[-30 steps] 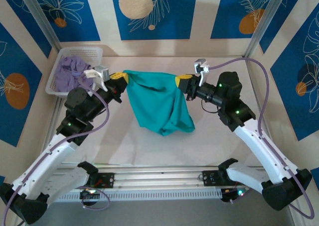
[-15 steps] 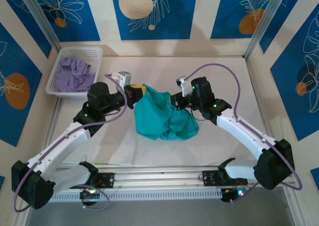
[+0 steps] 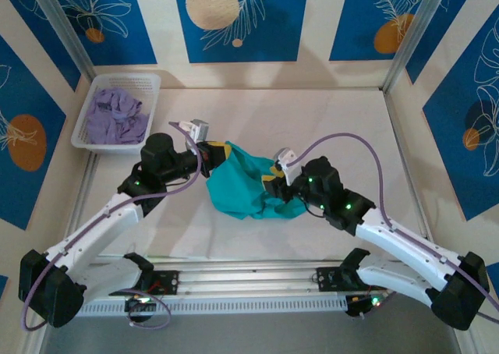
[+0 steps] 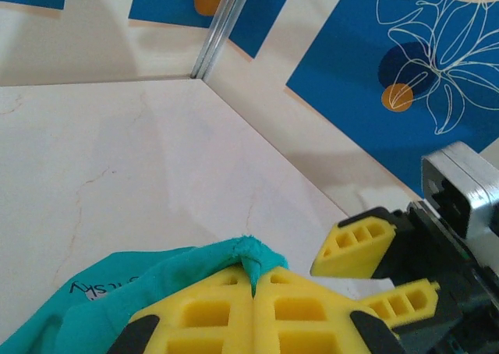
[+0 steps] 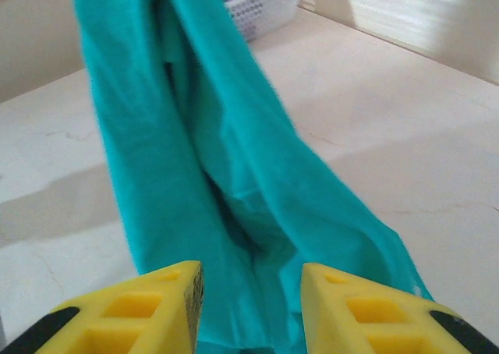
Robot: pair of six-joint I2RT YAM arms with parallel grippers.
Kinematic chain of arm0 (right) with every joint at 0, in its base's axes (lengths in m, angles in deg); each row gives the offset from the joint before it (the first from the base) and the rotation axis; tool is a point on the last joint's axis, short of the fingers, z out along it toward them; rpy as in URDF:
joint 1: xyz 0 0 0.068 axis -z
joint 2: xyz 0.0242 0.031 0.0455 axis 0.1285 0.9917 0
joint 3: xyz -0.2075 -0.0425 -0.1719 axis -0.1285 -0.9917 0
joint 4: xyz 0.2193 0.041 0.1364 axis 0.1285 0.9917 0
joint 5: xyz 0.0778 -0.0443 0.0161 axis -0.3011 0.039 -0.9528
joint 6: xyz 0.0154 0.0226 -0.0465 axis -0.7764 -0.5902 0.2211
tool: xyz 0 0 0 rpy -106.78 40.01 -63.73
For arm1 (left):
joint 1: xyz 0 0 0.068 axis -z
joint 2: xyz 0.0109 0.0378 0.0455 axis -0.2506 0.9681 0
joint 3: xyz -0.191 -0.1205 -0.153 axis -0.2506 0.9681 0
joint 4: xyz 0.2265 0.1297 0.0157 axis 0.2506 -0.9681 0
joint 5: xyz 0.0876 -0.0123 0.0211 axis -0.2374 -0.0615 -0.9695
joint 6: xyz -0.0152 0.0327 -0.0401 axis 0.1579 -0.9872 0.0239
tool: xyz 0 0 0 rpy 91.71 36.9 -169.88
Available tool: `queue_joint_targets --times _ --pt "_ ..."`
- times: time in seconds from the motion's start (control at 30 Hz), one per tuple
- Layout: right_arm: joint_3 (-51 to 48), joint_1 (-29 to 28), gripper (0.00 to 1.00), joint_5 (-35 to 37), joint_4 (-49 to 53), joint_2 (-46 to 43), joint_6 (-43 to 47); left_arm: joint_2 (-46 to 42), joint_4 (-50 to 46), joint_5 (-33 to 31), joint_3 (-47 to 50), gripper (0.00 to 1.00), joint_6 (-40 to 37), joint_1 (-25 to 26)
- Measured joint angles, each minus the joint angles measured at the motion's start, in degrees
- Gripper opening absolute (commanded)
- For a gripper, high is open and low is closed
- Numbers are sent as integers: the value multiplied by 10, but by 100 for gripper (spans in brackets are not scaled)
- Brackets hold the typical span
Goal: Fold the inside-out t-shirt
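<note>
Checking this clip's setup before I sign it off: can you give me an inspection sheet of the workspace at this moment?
Surface: pale table, no spills seen.
Job's things: teal t-shirt bunched mid-table, one edge held up.
Clutter: white basket at the far left corner, holding a purple garment.
Grippers: left gripper shut on an edge of the t-shirt; right gripper open, fabric hanging just ahead of its jaws.
Cables: purple cable loops above the right arm, clear of the t-shirt.
Surroundings: blue-and-cream patterned walls; nothing else seen.
</note>
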State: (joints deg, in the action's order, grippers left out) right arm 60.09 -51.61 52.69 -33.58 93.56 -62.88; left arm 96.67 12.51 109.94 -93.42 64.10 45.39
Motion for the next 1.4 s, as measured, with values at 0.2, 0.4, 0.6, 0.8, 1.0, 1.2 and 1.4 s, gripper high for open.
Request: queue_joint_targets --times 0.2,0.4,0.6,0.8,1.0,1.2,1.4 --pt "7 -19 37 7 -45 80 18 0 0 0 0 0 0 0" --pt "43 -19 39 35 -66 149 24 0 0 0 0 0 0 0" --pt "75 -11 40 54 -87 178 25 0 0 0 0 0 0 0" --pt "95 -7 12 40 -98 207 30 0 1 0 2 0 0 0" --pt "97 23 0 -45 -87 189 2 -2 -26 -66 2 0 -2 0" --pt "93 120 0 -211 -101 92 -91 -1 -73 -162 2 5 -3 0" --pt "67 137 0 -323 -131 88 -195 47 -114 -186 -19 18 -27 3"
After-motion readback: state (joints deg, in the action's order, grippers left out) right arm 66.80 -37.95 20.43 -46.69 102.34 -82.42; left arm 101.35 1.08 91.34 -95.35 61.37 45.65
